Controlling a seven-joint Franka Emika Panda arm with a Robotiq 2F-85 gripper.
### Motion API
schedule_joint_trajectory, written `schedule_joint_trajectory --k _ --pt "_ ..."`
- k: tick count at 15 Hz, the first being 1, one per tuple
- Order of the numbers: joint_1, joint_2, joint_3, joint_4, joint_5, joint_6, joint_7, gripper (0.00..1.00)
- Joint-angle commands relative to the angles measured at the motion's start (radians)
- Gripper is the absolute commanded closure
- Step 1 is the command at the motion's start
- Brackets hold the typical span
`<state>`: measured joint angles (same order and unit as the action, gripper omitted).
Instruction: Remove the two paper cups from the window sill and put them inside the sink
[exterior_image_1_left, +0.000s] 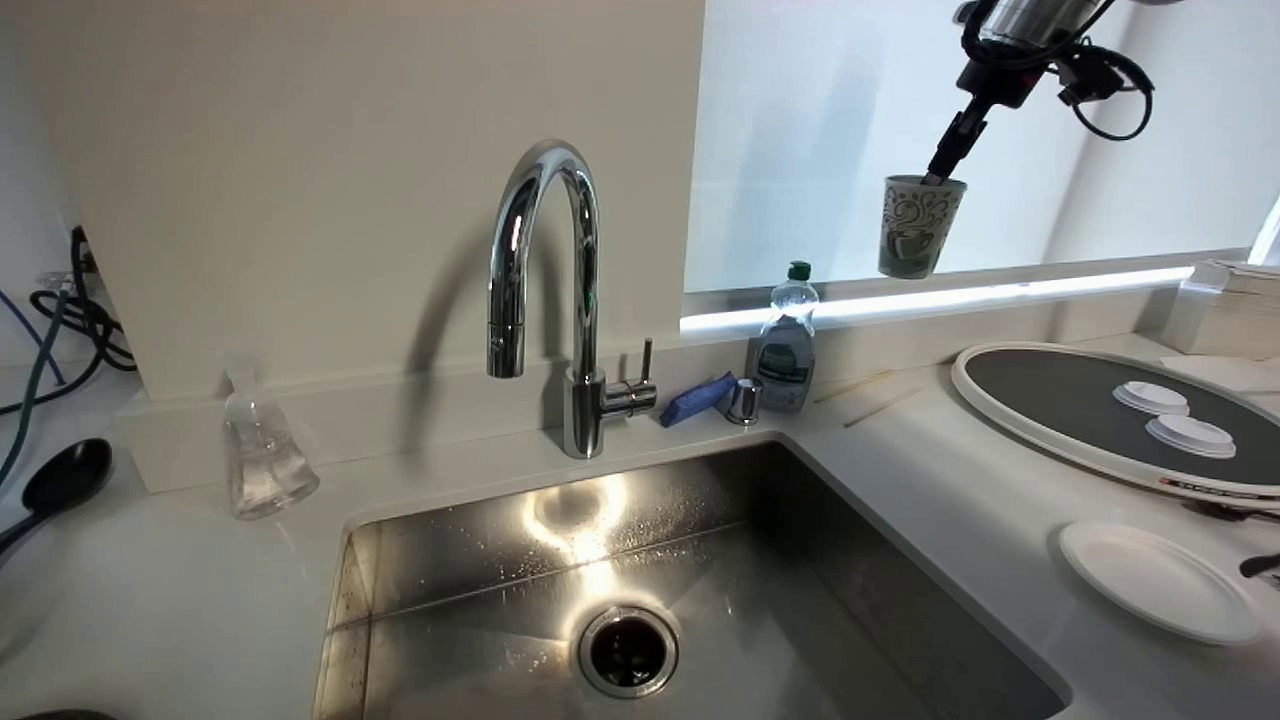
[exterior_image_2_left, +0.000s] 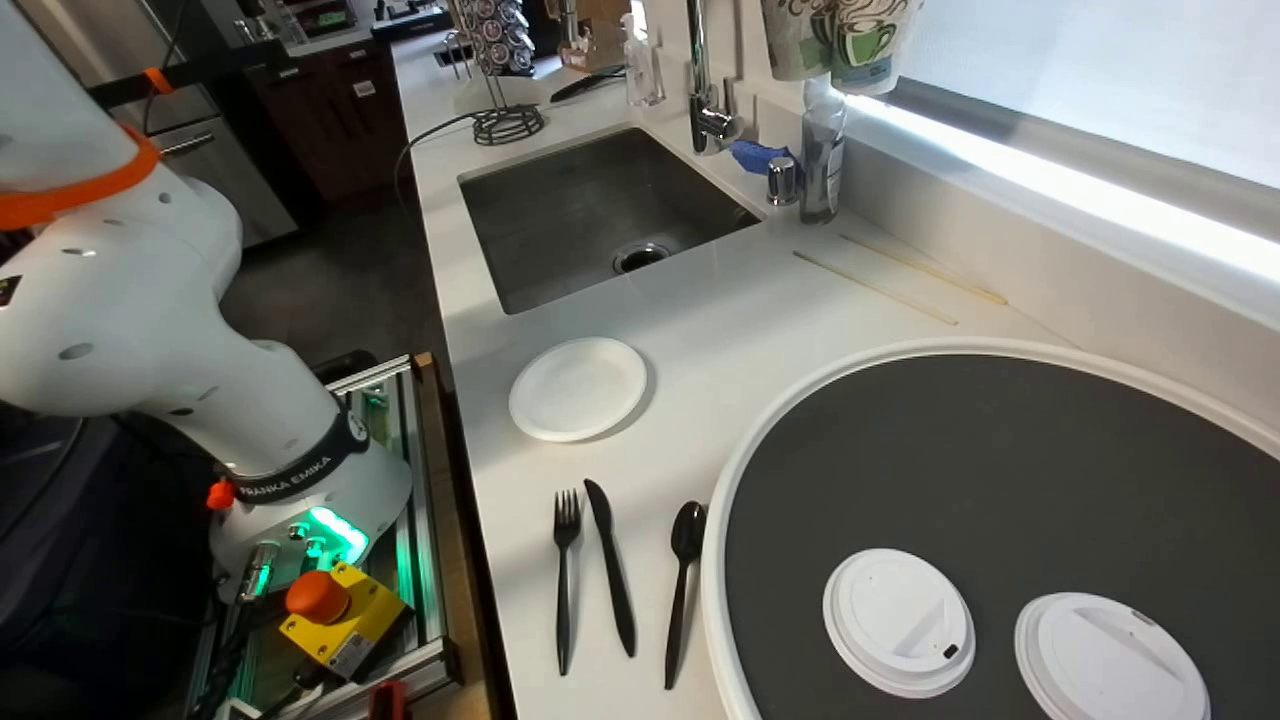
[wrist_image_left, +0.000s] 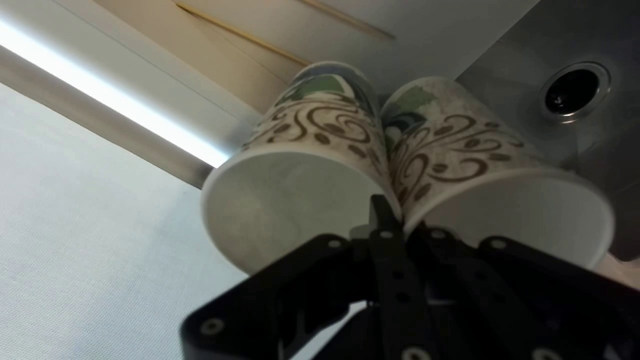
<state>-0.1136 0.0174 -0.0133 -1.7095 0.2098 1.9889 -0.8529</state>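
In the wrist view, both paper cups, clamped together in the pincer, are off the upper-left window sill but not yet inside the upper-right sink.

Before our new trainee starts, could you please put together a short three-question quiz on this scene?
1. Multiple choice: How many paper cups does the gripper hold? A) none; B) one; C) two.
2. Fill in: The round drain lies in the floor of the (blank).
3. True or false: Both paper cups are covered.

Key: 1. C. 2. Sink. 3. False; both are open at the top, and two white lids lie on the large dark disc.
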Motion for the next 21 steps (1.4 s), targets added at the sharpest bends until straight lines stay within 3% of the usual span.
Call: schedule_joint_trajectory --k 1,8,13,21 --pt "0.039 -0.067 -0.001 -0.061 -0.002 -0.025 0.017 0.99" --pt "0.106 -0.179 0.004 -0.178 0.062 -0.047 0.006 0.99" --pt "0.175 -0.211 0.024 -0.301 0.147 0.011 -0.010 0.99" --pt "0.244 -0.168 0.069 -0.407 0.140 0.166 -0.028 0.99"
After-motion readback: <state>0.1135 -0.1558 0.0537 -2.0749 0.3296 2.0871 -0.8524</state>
